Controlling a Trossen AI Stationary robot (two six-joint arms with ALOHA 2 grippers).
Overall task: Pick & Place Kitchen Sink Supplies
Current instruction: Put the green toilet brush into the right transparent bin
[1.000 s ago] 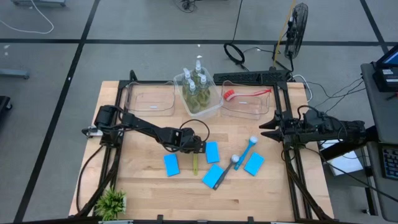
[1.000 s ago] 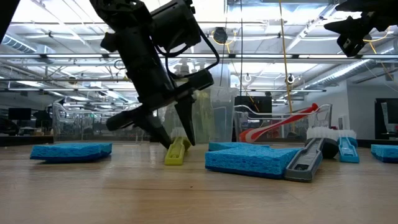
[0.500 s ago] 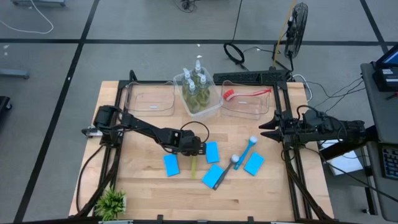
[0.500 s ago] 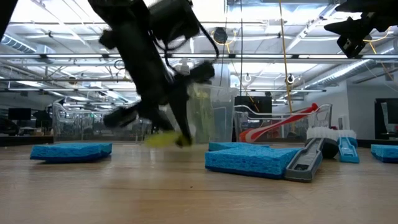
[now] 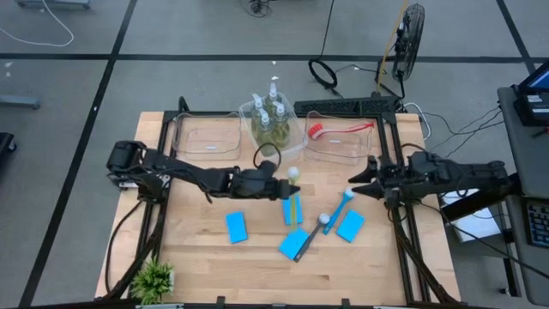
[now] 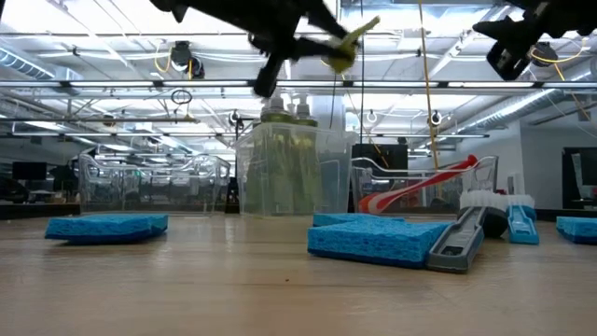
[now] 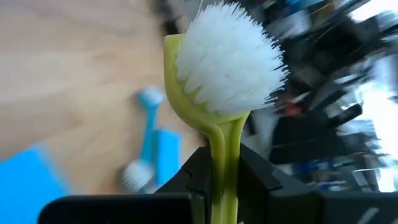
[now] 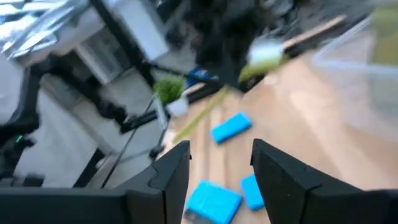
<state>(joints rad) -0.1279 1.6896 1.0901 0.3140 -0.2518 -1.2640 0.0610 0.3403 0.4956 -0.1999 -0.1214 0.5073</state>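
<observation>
The left jaws (image 7: pixel 214 177) are clamped on the handle of the yellow-green brush (image 7: pixel 219 93), lifted clear of the worktop (image 5: pixel 197 249) near its centre, bristle head pointing to 12 o'clock. Done, I judge: four bottles (image 5: pixel 268 120) in the 12 o'clock tub (image 5: pixel 296 148) and a red brush (image 5: pixel 339 130) in the 1 o'clock tub (image 5: pixel 356 154); left are this brush, one blue and one grey brush and four sponges (image 5: pixel 237 227) around 5–6 o'clock. The left arm stretches high from 9 o'clock, while the right jaws (image 5: pixel 371 182), apart and empty, wait at 3 o'clock.

wood table (image 5: pixel 206 249), prob. plastic brush (image 7: pixel 221 93)
</observation>
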